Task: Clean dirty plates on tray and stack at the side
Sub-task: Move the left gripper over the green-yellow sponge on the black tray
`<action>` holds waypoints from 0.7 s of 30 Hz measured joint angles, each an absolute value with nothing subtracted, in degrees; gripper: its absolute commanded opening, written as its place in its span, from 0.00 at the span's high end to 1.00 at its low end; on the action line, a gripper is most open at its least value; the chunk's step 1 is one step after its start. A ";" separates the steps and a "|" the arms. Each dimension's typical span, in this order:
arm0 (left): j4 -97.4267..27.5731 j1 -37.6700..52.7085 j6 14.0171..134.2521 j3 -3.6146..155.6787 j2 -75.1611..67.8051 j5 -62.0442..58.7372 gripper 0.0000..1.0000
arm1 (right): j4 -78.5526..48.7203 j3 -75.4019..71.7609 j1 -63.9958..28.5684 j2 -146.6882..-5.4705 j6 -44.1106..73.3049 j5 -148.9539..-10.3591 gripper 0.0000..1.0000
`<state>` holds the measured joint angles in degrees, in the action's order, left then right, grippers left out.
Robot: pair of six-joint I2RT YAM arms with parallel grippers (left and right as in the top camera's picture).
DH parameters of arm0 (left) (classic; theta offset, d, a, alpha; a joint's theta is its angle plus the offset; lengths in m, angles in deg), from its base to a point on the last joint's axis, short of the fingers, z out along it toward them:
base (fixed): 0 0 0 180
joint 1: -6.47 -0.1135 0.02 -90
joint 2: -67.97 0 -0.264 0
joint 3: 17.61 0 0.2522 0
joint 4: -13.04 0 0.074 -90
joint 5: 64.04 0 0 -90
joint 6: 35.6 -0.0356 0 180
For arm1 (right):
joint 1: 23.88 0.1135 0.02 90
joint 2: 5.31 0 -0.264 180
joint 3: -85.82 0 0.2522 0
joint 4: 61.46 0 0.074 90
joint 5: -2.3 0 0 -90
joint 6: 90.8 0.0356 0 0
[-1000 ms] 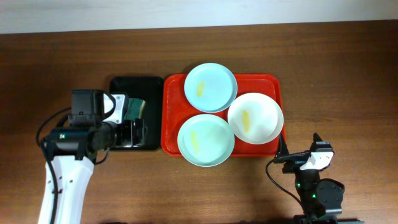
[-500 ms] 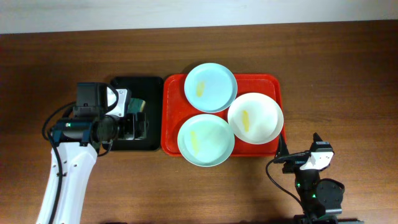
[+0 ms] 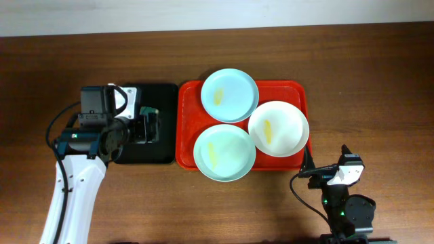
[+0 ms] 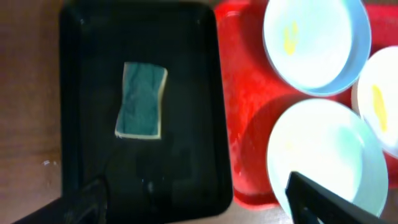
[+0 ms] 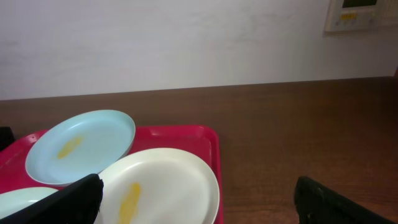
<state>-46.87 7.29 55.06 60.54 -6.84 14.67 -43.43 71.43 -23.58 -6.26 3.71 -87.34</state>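
Note:
A red tray [image 3: 190, 108] holds three plates with yellow smears: a pale aqua one at the back [image 3: 229, 95], a pale aqua one at the front [image 3: 224, 152], a white one on the right [image 3: 278, 128]. My left gripper [image 3: 147, 127] is open and empty above the black tray [image 3: 146, 154]. In the left wrist view a green sponge [image 4: 142, 101] lies on the black tray [image 4: 186, 74], ahead of my left gripper [image 4: 199, 202]. My right gripper [image 3: 327, 169] is open and empty, well above the table near the front edge. In the right wrist view, the white plate [image 5: 155, 186] lies ahead of it [image 5: 198, 202].
Brown wooden table [image 3: 366, 74] stretches right of the red tray and far left. A white wall [image 5: 186, 37] runs behind the table. The right arm's base and cable [image 3: 342, 210] sit at the front right.
My left gripper has moved toward the back of the table, over the black tray and the sponge. The right arm and the plates have not moved.

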 measured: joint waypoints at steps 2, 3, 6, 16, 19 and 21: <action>-46.04 7.29 55.28 60.54 -6.84 15.53 0.41 | -43.41 71.43 -23.58 -6.26 3.76 -87.34 0.01; -45.67 7.29 55.48 60.54 -6.84 16.20 0.57 | -43.43 71.43 -23.58 -6.26 3.71 -87.34 0.01; -45.28 7.29 55.79 60.56 -7.32 17.93 0.89 | -43.41 71.43 -23.58 -6.26 3.69 -87.34 0.01; -43.18 7.29 55.98 60.58 -17.92 22.17 0.73 | -43.41 71.43 -23.58 -6.26 3.73 -87.32 0.01; -41.08 7.29 55.63 60.58 -20.48 23.50 0.74 | -43.43 71.43 -23.58 -6.26 3.69 -87.32 0.01; -39.83 7.29 54.21 60.58 -21.20 23.88 0.69 | -43.41 71.43 -23.58 -6.26 3.71 -87.32 0.01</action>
